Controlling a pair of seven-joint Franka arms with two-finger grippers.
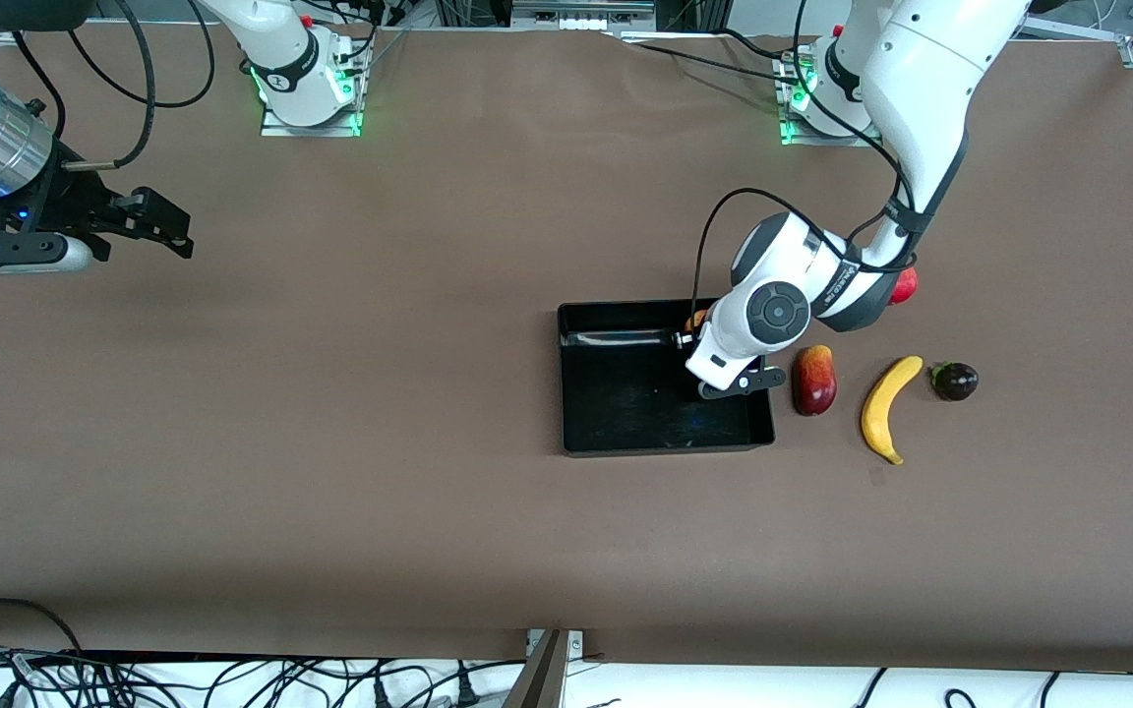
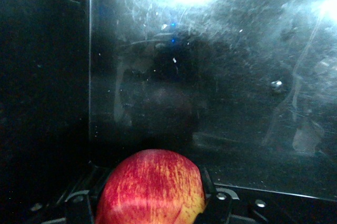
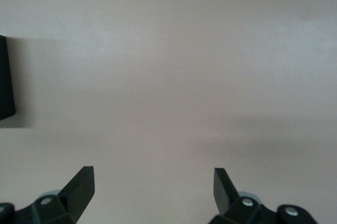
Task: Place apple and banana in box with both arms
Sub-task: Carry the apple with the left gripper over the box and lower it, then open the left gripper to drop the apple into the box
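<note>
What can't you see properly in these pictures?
- The apple: the left wrist view's edge cuts off its lower part; in the front view the left arm hides nearly all of it.
- The left gripper over the box: hidden under its own wrist in the front view.
- The round red fruit: half covered by the left arm.
</note>
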